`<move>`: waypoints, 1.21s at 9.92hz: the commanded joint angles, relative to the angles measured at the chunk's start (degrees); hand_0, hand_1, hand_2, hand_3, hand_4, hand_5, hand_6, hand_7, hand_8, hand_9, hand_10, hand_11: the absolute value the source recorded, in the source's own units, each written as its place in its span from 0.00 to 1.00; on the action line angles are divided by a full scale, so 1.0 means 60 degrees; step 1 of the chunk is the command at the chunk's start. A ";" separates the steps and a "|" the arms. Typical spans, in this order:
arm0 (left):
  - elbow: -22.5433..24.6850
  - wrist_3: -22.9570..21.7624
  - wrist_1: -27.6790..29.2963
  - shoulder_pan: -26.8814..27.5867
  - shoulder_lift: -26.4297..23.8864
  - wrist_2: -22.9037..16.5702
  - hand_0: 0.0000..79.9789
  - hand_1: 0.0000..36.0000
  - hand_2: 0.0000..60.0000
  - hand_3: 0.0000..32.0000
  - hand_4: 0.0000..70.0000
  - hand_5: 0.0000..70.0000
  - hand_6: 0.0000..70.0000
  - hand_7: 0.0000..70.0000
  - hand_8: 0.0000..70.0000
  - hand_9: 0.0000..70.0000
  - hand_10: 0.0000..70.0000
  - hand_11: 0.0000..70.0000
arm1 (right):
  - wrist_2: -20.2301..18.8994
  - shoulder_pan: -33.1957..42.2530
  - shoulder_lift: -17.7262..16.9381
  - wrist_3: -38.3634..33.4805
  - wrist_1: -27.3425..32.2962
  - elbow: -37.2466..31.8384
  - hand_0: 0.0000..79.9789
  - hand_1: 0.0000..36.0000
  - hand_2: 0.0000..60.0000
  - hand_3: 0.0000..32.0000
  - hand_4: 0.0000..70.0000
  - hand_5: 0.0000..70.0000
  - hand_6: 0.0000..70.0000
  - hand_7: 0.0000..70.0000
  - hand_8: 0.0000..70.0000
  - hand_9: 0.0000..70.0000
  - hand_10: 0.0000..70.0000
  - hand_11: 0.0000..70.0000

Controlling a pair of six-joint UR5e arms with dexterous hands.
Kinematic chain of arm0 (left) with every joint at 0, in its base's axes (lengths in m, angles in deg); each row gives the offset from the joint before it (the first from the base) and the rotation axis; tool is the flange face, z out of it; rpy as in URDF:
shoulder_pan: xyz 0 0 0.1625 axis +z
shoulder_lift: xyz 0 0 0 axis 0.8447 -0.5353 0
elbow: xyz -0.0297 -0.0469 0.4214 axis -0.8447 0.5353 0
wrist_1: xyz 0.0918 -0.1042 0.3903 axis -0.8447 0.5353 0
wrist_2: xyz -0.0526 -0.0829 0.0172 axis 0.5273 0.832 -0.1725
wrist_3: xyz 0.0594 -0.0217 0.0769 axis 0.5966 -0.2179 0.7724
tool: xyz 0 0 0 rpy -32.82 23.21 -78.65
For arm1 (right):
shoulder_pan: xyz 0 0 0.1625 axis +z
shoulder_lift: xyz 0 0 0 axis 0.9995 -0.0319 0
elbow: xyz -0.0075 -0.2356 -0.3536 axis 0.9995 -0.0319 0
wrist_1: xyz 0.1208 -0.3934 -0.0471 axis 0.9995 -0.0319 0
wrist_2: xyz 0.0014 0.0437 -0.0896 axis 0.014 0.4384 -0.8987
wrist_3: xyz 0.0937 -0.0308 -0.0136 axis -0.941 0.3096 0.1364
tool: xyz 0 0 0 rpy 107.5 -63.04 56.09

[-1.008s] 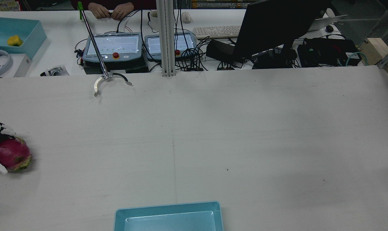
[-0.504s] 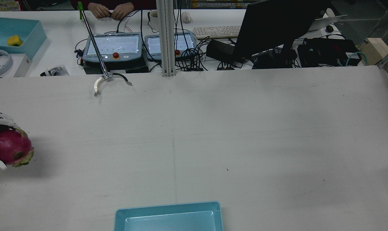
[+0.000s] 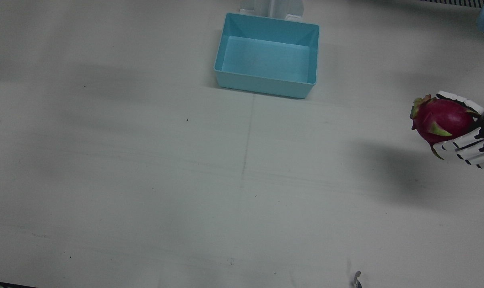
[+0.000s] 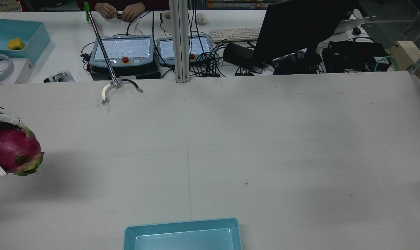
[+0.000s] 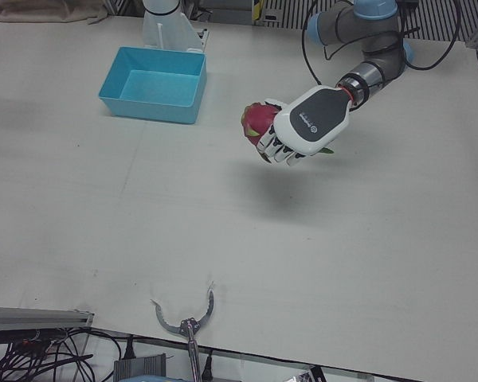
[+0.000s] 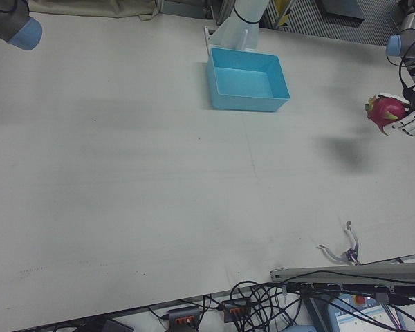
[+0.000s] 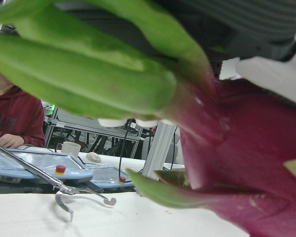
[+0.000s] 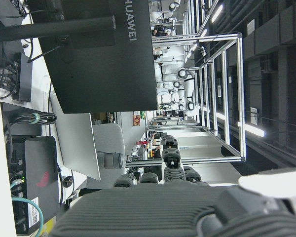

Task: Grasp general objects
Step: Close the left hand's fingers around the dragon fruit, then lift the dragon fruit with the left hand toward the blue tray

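A magenta dragon fruit [image 3: 440, 122] with green scales is held in my left hand [image 3: 466, 144], clear above the white table near its left side, with a shadow below it. The fruit shows in the rear view [image 4: 11, 152], the left-front view [image 5: 253, 119] and the right-front view [image 6: 386, 111], and fills the left hand view [image 7: 246, 148]. The white hand [image 5: 307, 127] wraps its fingers around the fruit. My right hand shows only as dark finger parts [image 8: 163, 180] in its own view, away from the table. It is open and empty.
An empty blue bin [image 3: 266, 84] stands at the robot's edge of the table, mid-width [image 4: 182, 224]. A metal reacher claw [image 4: 116, 83] rests on the far edge [image 5: 187, 318]. Teach pendants [image 4: 123, 50], cables and a monitor [image 4: 293, 27] lie beyond it.
My left hand has lifted the dragon fruit higher off the table and carried it slightly inward, towards the table's middle. Its shadow has spread.
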 commanded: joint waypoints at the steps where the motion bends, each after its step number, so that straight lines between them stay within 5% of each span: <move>1: 0.0492 -0.1784 -0.0004 0.0020 0.0005 -0.0045 0.51 0.05 1.00 0.00 1.00 0.73 1.00 1.00 1.00 1.00 1.00 1.00 | 0.0000 0.0000 0.0000 0.0000 0.0000 0.0000 0.00 0.00 0.00 0.00 0.00 0.00 0.00 0.00 0.00 0.00 0.00 0.00; 6: 0.0682 -0.4729 0.1312 0.0619 0.0005 -0.0030 0.55 0.00 1.00 0.00 1.00 0.73 1.00 1.00 1.00 1.00 1.00 1.00 | 0.0000 0.0000 0.0000 0.0000 0.0000 0.0000 0.00 0.00 0.00 0.00 0.00 0.00 0.00 0.00 0.00 0.00 0.00 0.00; 12: 0.1325 -0.5042 0.1931 0.2580 -0.0024 0.0467 0.58 0.02 1.00 0.00 1.00 0.84 1.00 1.00 1.00 1.00 1.00 1.00 | 0.0000 0.0000 0.0000 0.0000 0.0000 0.0000 0.00 0.00 0.00 0.00 0.00 0.00 0.00 0.00 0.00 0.00 0.00 0.00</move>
